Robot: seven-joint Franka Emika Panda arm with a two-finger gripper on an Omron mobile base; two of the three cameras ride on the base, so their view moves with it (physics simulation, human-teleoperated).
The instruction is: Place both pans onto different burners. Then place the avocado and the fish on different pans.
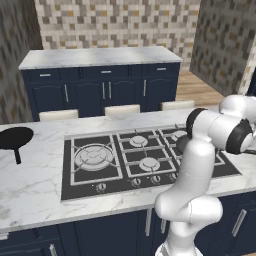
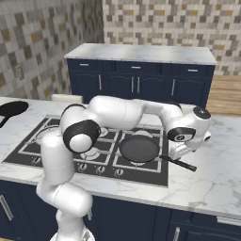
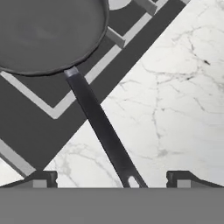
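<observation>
At the cooktop's right edge we see the fingers (image 3: 112, 179) spread wide, released, straddling the tip of the pan's handle (image 3: 101, 127) without gripping it. The arm (image 2: 127, 113) reaches across the cooktop (image 2: 28, 150), its hand tipped down over the marble bench (image 2: 212, 179). The pan (image 2: 139, 148) sits on a right-hand burner, handle pointing out over the bench. A second pan (image 1: 15, 137) rests on the bench, left of the cooktop.

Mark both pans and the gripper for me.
Pan on the cooktop (image 2: 139, 148), right base view, middle of its black base.
Pan on the counter (image 1: 15, 137), left base view, its dish.
Gripper (image 3: 112, 178), hand view, midway between fingertips, open.
</observation>
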